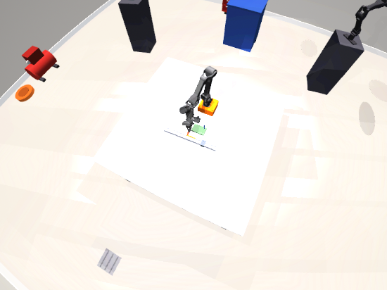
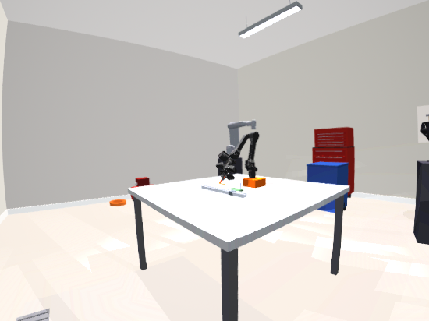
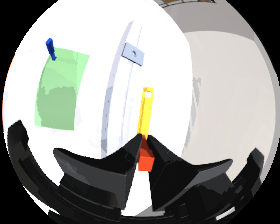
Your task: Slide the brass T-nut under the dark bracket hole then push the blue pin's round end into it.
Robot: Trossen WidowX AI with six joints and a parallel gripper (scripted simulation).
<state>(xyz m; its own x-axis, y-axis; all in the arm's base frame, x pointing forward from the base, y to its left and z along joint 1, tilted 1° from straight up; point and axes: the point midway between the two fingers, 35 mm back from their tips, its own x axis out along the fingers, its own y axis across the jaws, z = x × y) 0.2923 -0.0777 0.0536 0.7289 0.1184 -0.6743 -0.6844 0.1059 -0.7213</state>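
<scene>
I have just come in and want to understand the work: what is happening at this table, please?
A black robot arm has its gripper shut on the orange handle of a brass T-nut. The nut is near the aluminum rail, and I cannot tell if it touches. The blue pin stands at the green tray, so the pin step is not yet done.
</scene>
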